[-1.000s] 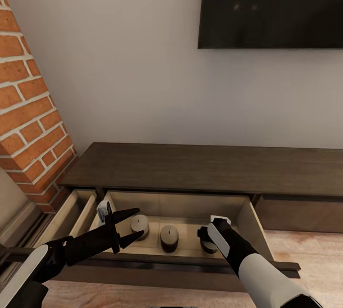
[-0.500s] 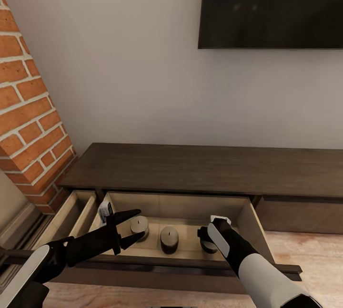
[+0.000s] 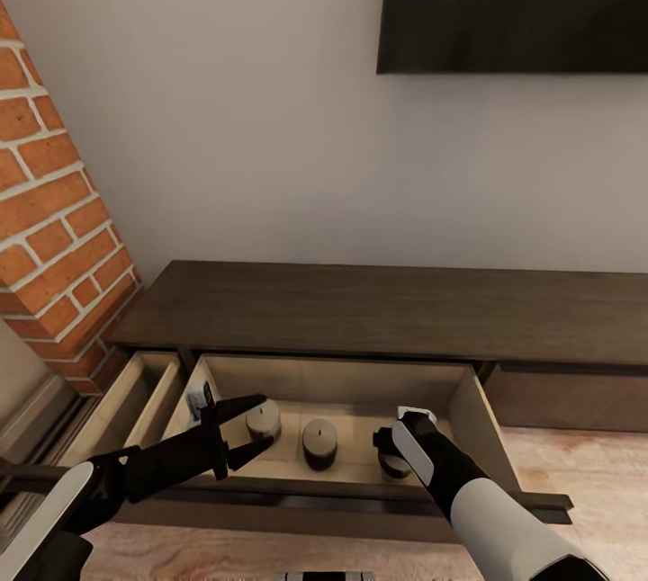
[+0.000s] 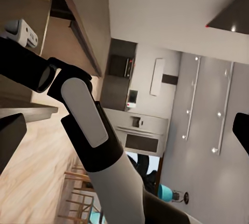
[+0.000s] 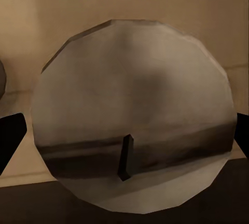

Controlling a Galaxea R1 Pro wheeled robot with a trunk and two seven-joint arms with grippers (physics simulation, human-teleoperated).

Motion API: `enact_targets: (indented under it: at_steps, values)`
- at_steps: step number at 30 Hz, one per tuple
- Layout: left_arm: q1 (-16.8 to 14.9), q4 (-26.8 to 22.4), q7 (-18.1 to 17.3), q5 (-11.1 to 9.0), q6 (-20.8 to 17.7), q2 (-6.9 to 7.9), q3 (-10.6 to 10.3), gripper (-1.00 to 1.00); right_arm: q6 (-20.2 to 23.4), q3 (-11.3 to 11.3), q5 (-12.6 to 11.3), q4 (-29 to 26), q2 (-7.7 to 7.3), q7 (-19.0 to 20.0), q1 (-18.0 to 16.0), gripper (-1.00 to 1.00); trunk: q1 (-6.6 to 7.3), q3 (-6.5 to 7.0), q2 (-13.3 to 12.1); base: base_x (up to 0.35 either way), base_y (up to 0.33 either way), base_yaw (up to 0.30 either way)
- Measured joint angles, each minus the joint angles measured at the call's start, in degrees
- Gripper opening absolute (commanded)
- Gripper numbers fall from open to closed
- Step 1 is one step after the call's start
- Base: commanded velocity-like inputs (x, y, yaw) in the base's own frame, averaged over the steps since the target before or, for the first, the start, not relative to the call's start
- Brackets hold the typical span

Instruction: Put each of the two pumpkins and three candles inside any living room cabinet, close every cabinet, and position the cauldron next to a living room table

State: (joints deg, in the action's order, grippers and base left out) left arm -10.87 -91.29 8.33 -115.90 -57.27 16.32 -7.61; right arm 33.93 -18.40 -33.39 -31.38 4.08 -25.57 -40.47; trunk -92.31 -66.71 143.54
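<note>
Head view: the cabinet (image 3: 378,311), a long low dark-brown unit, runs across the middle of the frame against a pale wall, with a brick column (image 3: 54,230) at the left edge and a dark screen (image 3: 513,1) at the upper right. Its central drawer (image 3: 468,410) stands pulled out in the lower centre, its pale wood interior exposed; a second open drawer (image 3: 144,392) lies beside it to the left. Three candles rest in a row on the central drawer's floor: the left candle (image 3: 263,419), the middle candle (image 3: 319,442), and the right candle (image 3: 392,464), the last largely hidden behind the right gripper (image 3: 389,442). The left gripper (image 3: 256,424), at lower left, is spread wide and grasps nothing, its fingertips just beside the left candle. Right wrist view: the right candle (image 5: 132,125) sits between the two dark fingertips (image 5: 10,135), which stand apart at either frame edge, released around it; contact cannot be determined. Left wrist view: the right arm (image 4: 93,130) crosses the frame over wooden flooring (image 4: 36,151).
</note>
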Motion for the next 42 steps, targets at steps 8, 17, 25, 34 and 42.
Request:
enact_targets:
  at_steps: [8, 17, 25, 34, 42]
  values:
    - [0.0, 0.0, 0.0, 0.0, 0.0, 0.02, 0.0, 1.00, 0.0, 0.0, 0.1, 0.0, 0.01, 0.0, 0.0, 1.00, -0.07, -0.67, 0.0, 0.000, 0.000, 0.000]
    - [0.0, 0.0, 0.0, 0.0, 0.0, 0.01, 0.0, 1.00, 0.0, 0.0, 0.1, 0.0, 0.01, 0.1, 0.0, 1.00, -0.07, -0.67, 0.0, 0.000, 0.000, 0.000]
    - [0.0, 0.0, 0.0, -0.1, 0.0, 0.03, 0.1, 1.00, 0.0, 0.0, 0.1, 0.0, 0.01, 0.0, 0.0, 1.00, 0.03, 0.21, 0.0, 0.000, 0.000, 0.000]
    - [0.0, 0.0, 0.0, -0.2, 0.0, 0.05, 0.1, 1.00, 0.0, 0.0, 0.1, 0.0, 0.00, 0.1, 0.0, 1.00, 0.27, 2.20, -0.1, 0.000, 0.000, 0.000]
    - [0.0, 0.1, 0.1, -0.2, 0.1, 0.18, 0.1, 1.00, 0.0, 0.0, 0.1, 0.0, -0.01, 0.1, 0.0, 1.00, 0.47, 3.98, -0.2, 0.000, 0.000, 0.000]
